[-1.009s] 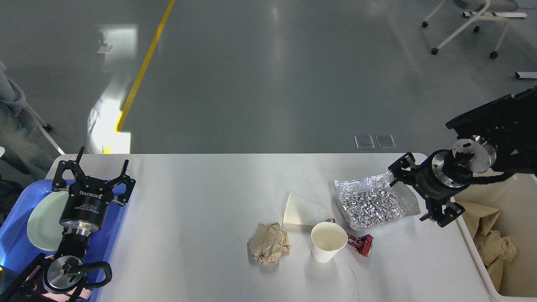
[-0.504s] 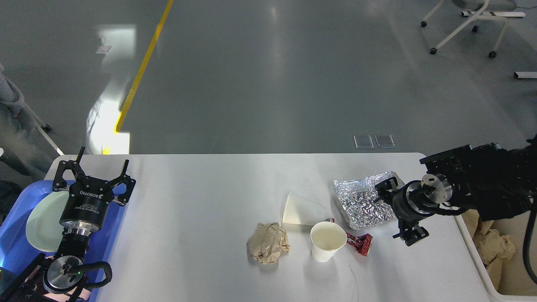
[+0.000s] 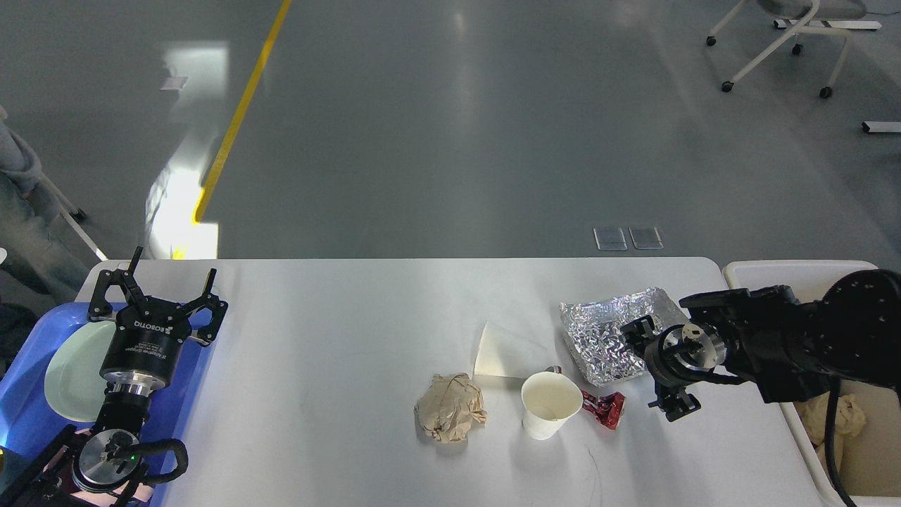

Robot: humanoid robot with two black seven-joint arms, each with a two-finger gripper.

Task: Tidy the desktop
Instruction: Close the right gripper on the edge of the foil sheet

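A: What did the large white rectangular desktop (image 3: 338, 366) look like?

B: Smooth, slightly glossy, rounded far corners, a faint grey sheen. It filled the lower half of the head view, wider than anything else there, with grey floor beyond its far edge.

A: What lay on it?

B: I took the white paper cup (image 3: 550, 404) as my landmark. It stood upright and open-mouthed, right of the desktop's centre and toward the near edge. A crumpled brown paper ball (image 3: 450, 417) lay just left of it. A flattened white paper cone (image 3: 508, 352) lay just behind it. A crushed red wrapper (image 3: 607, 409) touched its right side. A crinkled silver foil sheet (image 3: 614, 334) lay behind and to the right of the cup.

A: And the arms?

B: The right gripper (image 3: 652, 371) hung right of the cup, over the foil's near right corner, pointing almost straight down. One finger showed over the foil and the other nearer me, so the two stood spread with nothing between them. The left gripper (image 3: 151, 289) was far to the cup's left, pointing away from me, fingers spread wide and empty, over a blue plastic tray (image 3: 32, 415) holding a pale green plate (image 3: 74, 370).

A: Anything else?

B: A cream plastic bin (image 3: 799, 271) stood well right of the cup, off the desktop's right end, with crumpled brown paper (image 3: 841, 415) inside.
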